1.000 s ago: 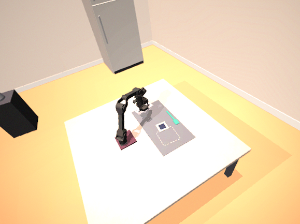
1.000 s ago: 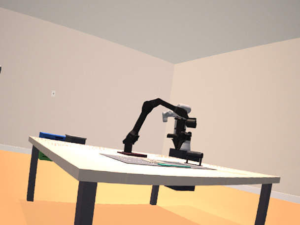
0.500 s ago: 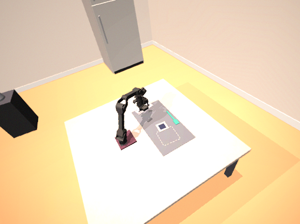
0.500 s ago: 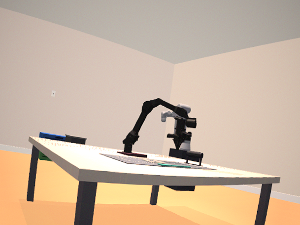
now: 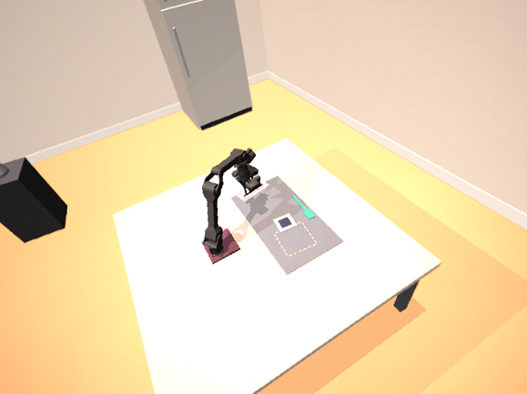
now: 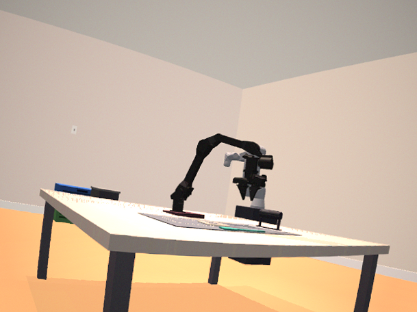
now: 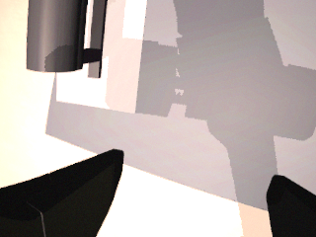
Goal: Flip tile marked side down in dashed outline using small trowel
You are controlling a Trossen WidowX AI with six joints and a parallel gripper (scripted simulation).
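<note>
The tile point(image 5: 284, 222), white with a dark square facing up, lies on the grey mat point(image 5: 329, 240) beside the dashed outline point(image 5: 289, 255), outside its edge nearest the tool end. A tool shaped like a plastering trowel, with a black bar handle point(image 6: 268, 214) point(image 7: 55, 35) on two posts and a pale flat plate, rests near the mat's far end. A teal tool point(image 5: 303, 206) point(image 6: 241, 229) with a long handle and square blade lies along the mat's edge. My gripper point(image 6: 247, 199) point(image 7: 198, 164) is open and empty, pointing down above the mat's end, beside the black handle.
The arm stands on a dark red base plate point(image 5: 231, 246) point(image 6: 196, 216) on the white table point(image 5: 226, 319). Beyond the table stand a fridge point(image 5: 213, 63) and a black pedestal point(image 5: 40, 215). Another robot arm shows behind mine in the exterior view.
</note>
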